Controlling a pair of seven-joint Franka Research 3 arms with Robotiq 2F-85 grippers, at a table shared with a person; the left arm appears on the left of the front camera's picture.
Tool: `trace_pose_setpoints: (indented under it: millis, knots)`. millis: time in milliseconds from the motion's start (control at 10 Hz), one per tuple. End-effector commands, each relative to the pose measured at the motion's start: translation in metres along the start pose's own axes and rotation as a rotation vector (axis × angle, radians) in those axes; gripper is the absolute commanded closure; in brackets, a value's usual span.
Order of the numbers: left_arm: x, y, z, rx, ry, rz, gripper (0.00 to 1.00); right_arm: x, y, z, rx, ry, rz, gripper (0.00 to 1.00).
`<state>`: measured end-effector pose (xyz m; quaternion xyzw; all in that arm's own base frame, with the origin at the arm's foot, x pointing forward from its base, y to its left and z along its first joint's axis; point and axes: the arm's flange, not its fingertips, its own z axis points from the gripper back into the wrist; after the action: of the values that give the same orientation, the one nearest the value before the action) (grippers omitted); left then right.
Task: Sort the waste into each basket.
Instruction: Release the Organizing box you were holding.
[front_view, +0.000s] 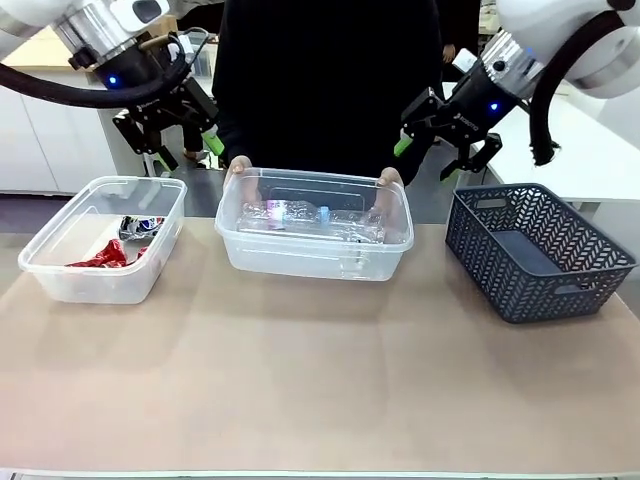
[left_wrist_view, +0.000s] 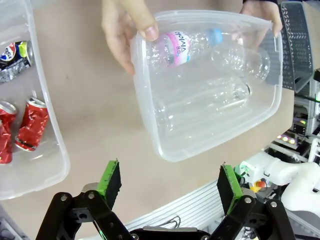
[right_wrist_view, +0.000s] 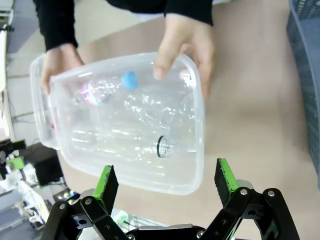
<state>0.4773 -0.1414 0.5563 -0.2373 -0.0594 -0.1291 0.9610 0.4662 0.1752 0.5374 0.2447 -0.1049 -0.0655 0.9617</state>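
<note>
A person's two hands (front_view: 237, 168) grip the far rim of the middle clear tub (front_view: 315, 258), which holds several clear plastic bottles; one has a pink label and blue cap (left_wrist_view: 186, 44) (right_wrist_view: 129, 80). The left clear tub (front_view: 60, 275) contains crushed red cans (left_wrist_view: 31, 122) and a blue-and-white can (left_wrist_view: 12, 52). The dark blue-grey lattice basket (front_view: 535, 250) stands at the right with nothing visible in it. My left gripper (front_view: 178, 148) (left_wrist_view: 170, 182) hangs open above the back left. My right gripper (front_view: 440, 150) (right_wrist_view: 167, 182) hangs open above the back right, nothing between its fingers.
The tan tabletop (front_view: 320, 390) stretches bare in front of the three containers. The person in black stands close behind the middle tub. White cabinets and counters lie behind both arms.
</note>
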Motion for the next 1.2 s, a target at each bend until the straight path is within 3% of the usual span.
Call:
trace_pose_setpoints:
  millis: [0, 200, 400, 500, 600, 700, 900, 1000, 1100]
  knots:
    - [0.000, 0.000, 0.000, 0.000, 0.000, 0.000, 0.00, 0.000, 0.000, 0.000, 0.000, 0.000, 0.000, 0.00]
    - [-0.027, 0.009, 0.037, -0.125, -0.016, -0.069, 0.00, -0.028, -0.068, 0.087, 0.172, 0.095, -0.011, 0.00]
    - [-0.069, 0.034, 0.061, -0.318, -0.024, -0.053, 0.00, -0.059, -0.127, 0.135, 0.261, 0.146, -0.049, 0.00]
    - [-0.093, 0.046, 0.074, -0.489, -0.045, -0.048, 0.00, -0.067, -0.153, 0.153, 0.385, 0.200, -0.128, 0.00]
    - [-0.115, 0.063, 0.087, -0.685, -0.080, -0.044, 0.00, -0.070, -0.175, 0.170, 0.608, 0.241, -0.224, 0.00]
    - [-0.129, 0.087, 0.094, -0.779, -0.126, 0.111, 0.00, -0.075, -0.194, 0.182, 0.777, 0.229, -0.318, 0.00]
    - [-0.142, 0.126, 0.094, -0.907, -0.160, 0.243, 0.00, -0.089, -0.218, 0.190, 0.900, 0.183, -0.367, 0.00]
    - [-0.133, 0.137, 0.087, -0.846, -0.171, 0.252, 0.00, -0.087, -0.215, 0.182, 0.828, 0.076, -0.400, 0.00]
    - [-0.150, 0.119, 0.103, -0.858, -0.136, 0.146, 0.00, -0.087, -0.223, 0.202, 0.828, 0.219, -0.316, 0.00]
